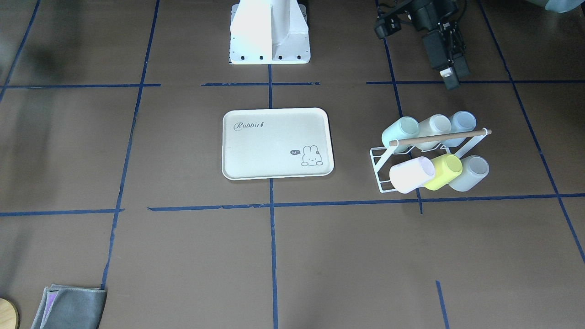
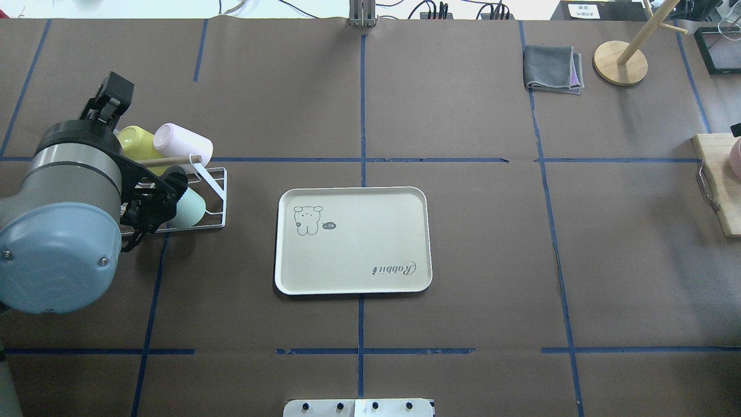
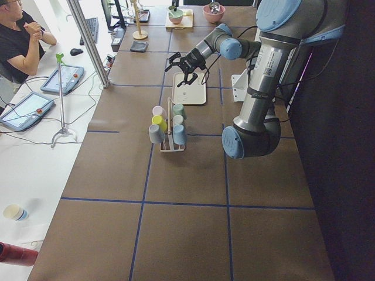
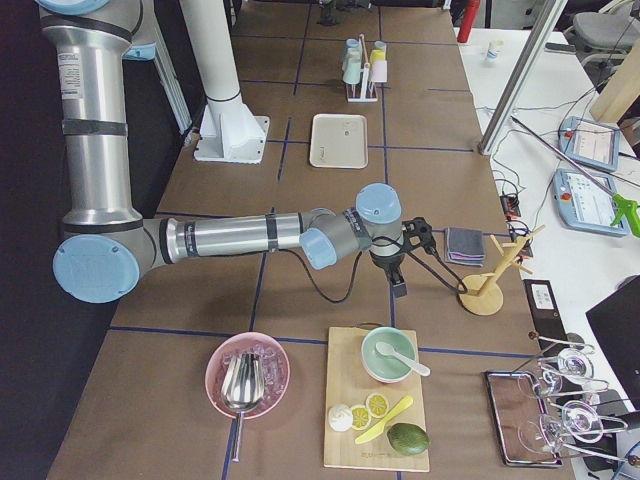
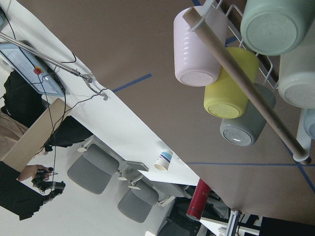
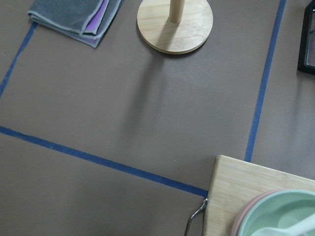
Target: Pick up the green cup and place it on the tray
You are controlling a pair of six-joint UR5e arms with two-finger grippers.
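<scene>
Front-facing: left gripper (image 1: 456, 76) hangs above the table on the robot's side of the wire rack (image 1: 438, 137), fingers apart, nothing between them, touching nothing. Green cup (image 1: 401, 131) sits tilted on the rack, in the row nearer the robot, at the end nearest the tray (image 1: 274, 172). The tray is well apart from the rack and shows only its print. The rack also carries a white, a pale blue, a pink, a yellow-green and a grey cup. Overhead: left arm hides part of the rack; green cup shows at the corner toward the tray. Exterior right: right gripper (image 4: 398, 272) is low over the table near a grey cloth (image 4: 463, 243); cannot tell its opening. A green bowl (image 4: 380, 345) holds a white spoon.
</scene>
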